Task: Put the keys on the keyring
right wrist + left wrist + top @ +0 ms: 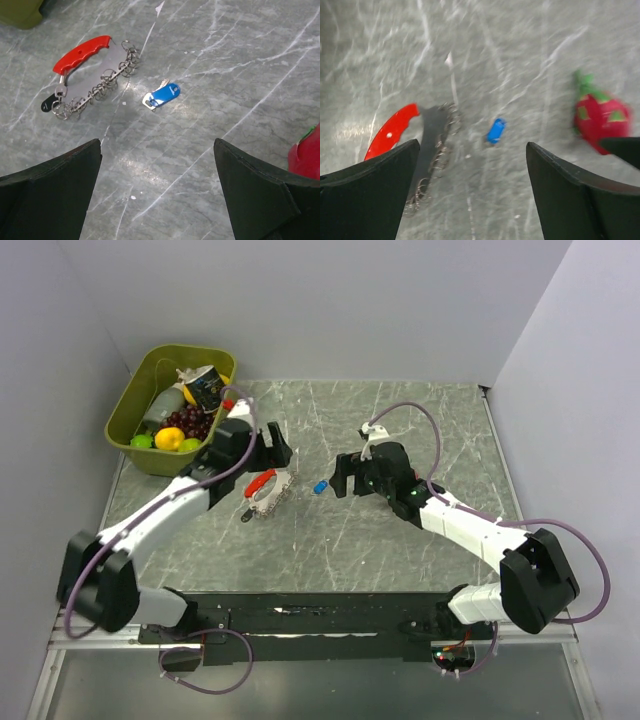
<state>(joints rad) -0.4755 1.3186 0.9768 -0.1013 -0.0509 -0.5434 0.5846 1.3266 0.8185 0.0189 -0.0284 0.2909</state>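
Opening step, by the look of things: approach only, with nothing grasped and nothing threaded yet. Just left of centre in the right wrist view, flat on the table (240, 75): the key (161, 95), blue-headed and loose. Up and to the left of it, near but not touching: the keyring (82, 52), red clip uppermost, its bunch of silvery rings trailing toward lower left. At mid-frame in the top view, the same pair between the grippers, keyring left, key right.

Above them, the right gripper (157, 145), spread wide and empty. Likewise the left gripper (472, 150), gaping and holding nothing, with the key near the centre of its view and a toy fruit (600, 117) at the right edge.

Next, probably: lower one gripper onto the key, pinch the blue head, then pin or lift the keyring with the other. Calls for a low, precise pinch, given so small and flat a target on hard stone. Which ring to open: cannot tell, too small and tangled.
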